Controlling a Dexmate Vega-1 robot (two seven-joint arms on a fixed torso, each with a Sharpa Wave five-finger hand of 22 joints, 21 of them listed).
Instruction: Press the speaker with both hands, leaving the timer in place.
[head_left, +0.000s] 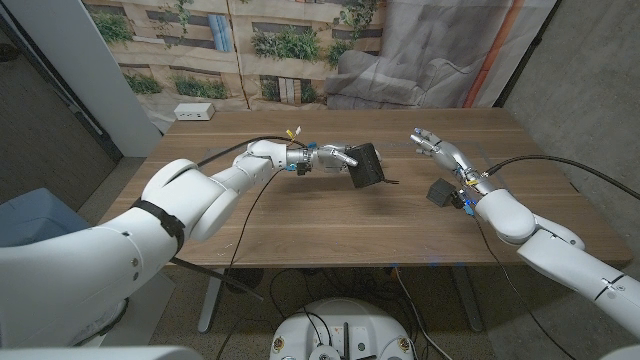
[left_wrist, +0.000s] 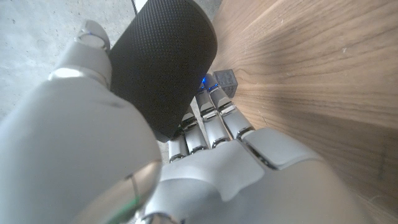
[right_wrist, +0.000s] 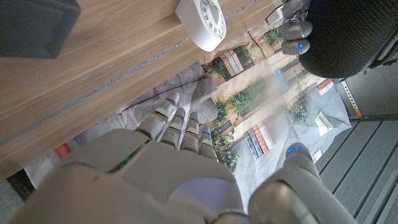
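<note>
My left hand (head_left: 333, 158) grips a black mesh-covered speaker (head_left: 366, 165) near the middle of the table, tilted. In the left wrist view the speaker (left_wrist: 163, 59) sits between thumb and fingers (left_wrist: 208, 121); it is held clear of the wood. My right hand (head_left: 440, 150) stands apart to the right of the speaker, fingers spread, holding nothing. In the right wrist view a white round timer (right_wrist: 202, 22) stands on the table beyond that hand (right_wrist: 180, 162), with the speaker (right_wrist: 354, 31) and the left hand's fingertips (right_wrist: 297, 30) beside it.
A small dark box (head_left: 441, 192) sits by my right wrist. A white flat box (head_left: 194, 111) lies at the table's far left corner. Cables trail over the wooden table (head_left: 330, 220). A grey covered seat (head_left: 400, 70) stands behind the table.
</note>
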